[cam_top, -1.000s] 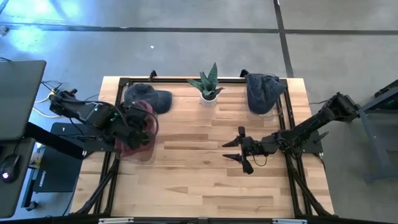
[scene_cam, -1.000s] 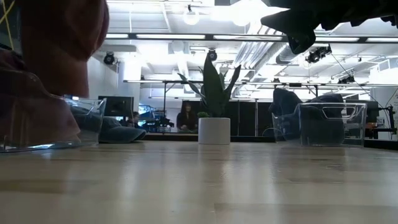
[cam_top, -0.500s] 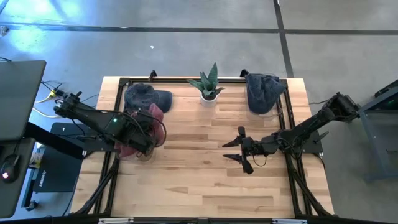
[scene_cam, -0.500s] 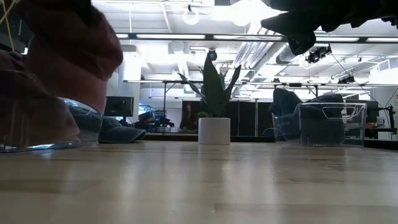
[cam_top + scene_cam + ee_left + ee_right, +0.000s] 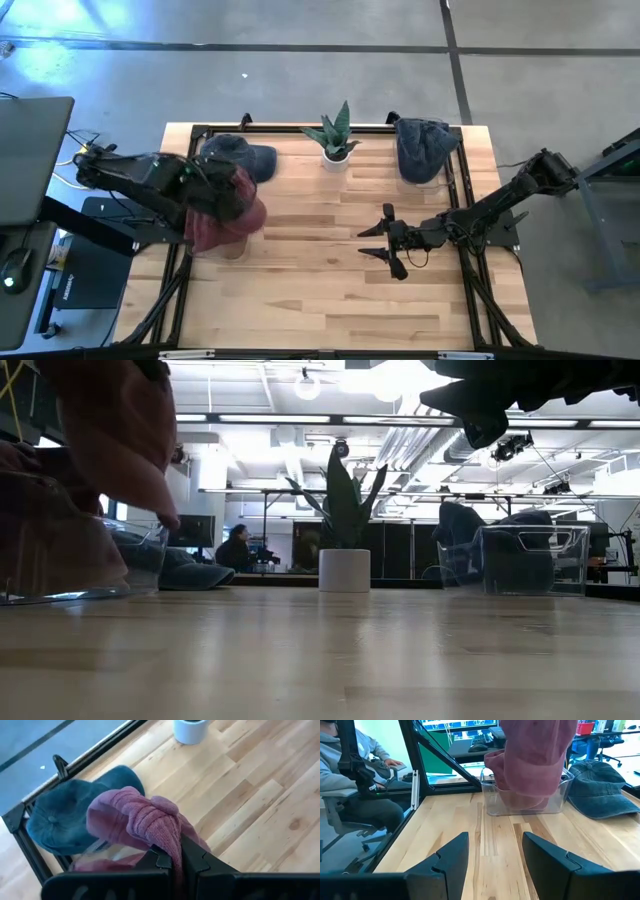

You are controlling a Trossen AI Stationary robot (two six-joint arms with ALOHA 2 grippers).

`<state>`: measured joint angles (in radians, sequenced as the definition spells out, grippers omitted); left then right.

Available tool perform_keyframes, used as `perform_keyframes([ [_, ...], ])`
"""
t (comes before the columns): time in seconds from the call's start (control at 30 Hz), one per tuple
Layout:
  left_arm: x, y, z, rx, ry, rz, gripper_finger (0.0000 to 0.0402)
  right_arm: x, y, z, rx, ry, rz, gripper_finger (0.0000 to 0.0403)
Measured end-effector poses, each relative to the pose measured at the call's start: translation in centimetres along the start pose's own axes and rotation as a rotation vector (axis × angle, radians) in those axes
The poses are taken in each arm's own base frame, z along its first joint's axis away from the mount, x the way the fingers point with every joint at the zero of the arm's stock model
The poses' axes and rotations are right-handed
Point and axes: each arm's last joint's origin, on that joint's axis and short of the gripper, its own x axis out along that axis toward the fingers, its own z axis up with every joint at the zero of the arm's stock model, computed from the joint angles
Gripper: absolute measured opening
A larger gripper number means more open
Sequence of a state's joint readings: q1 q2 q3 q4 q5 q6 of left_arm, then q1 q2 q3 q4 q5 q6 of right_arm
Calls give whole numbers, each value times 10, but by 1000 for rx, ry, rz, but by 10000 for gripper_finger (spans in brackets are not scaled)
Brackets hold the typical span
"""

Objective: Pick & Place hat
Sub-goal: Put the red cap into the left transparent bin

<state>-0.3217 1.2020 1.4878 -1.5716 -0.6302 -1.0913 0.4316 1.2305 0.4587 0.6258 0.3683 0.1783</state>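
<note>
A dusty-pink knit hat point(image 5: 228, 208) hangs from my left gripper point(image 5: 176, 854), which is shut on it above a clear plastic bin point(image 5: 526, 802) near the table's left edge. The low view shows the hat point(image 5: 110, 430) over that bin point(image 5: 75, 560). A blue cap point(image 5: 240, 157) lies flat on the table just beyond the bin. My right gripper point(image 5: 385, 242) hovers open right of the table's middle, its fingers pointing at the bin point(image 5: 492, 862). My left gripper pinches a bunched fold of the pink hat point(image 5: 167, 832) between its two fingers, coming from above and slanting from the table's left. The hat droops slack below the fingers, and its lower part point(image 5: 527, 795) hangs above the clear bin.
A potted plant point(image 5: 335, 140) stands at the middle of the far edge. A second clear bin point(image 5: 530, 560) with a dark blue hat point(image 5: 424, 148) sits at the far right corner. A seated person point(image 5: 355, 775) shows beyond the table's left side. Bare wood point(image 5: 320, 290) spans the near half.
My left gripper swung toward the table's right with the pink hat, then drew back toward the left and far edge. The hat stayed hanging over the bin and swayed with it. My right arm kept still.
</note>
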Motion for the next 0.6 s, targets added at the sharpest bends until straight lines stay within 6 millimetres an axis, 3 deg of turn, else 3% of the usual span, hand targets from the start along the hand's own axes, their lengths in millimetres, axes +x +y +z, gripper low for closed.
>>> perform_keyframes([
  [0.23,-7,22,27,-6,61,-49,0,0,0,0,1,-1,-3,181],
  [0.47,-2,26,32,-11,130,-73,0,0,0,0,2,2,1,181],
  [0.6,-3,42,36,-16,120,-60,0,0,0,0,2,5,3,181],
])
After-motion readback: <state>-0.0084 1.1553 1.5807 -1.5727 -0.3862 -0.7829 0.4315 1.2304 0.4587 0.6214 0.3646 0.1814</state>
